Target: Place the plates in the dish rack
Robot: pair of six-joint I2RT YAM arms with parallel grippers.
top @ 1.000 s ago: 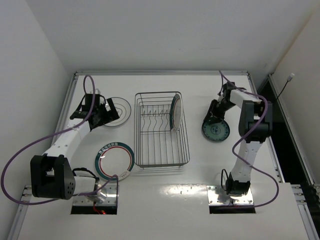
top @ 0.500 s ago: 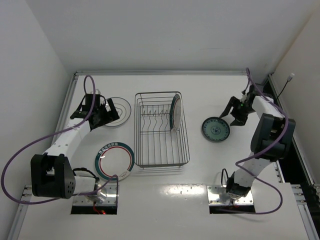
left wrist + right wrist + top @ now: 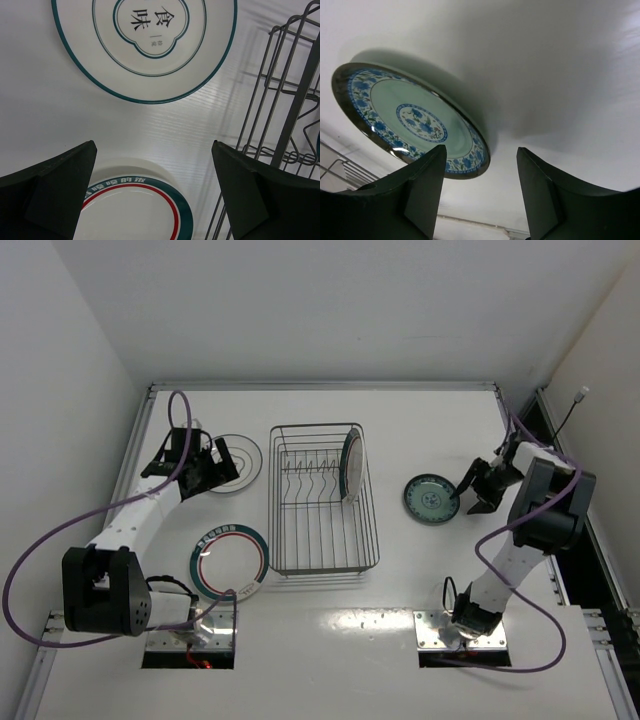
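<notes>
Both grippers hold nothing: the left gripper (image 3: pixel 207 469) is wide open at the black-ringed plate (image 3: pixel 243 454), the right gripper (image 3: pixel 473 494) half open just beside the teal plate (image 3: pixel 431 499). 1 upright green-rimmed plate (image 3: pixel 350 464) stands in the dish rack (image 3: pixel 325 570); 1 flat green-rimmed plate (image 3: pixel 230 562) lies left of it.

Plain white table (image 3: pixel 420 570). The grey wire dish rack (image 3: pixel 325 571) sits in the middle. To its left there's a white plate with dark rings (image 3: pixel 245 462) at the far side and a green-rimmed plate with a red ring (image 3: pixel 230 562) nearer the front. Both lie flat. A small teal patterned plate (image 3: pixel 431 499) lies flat on the right, not touching the rack.
</notes>
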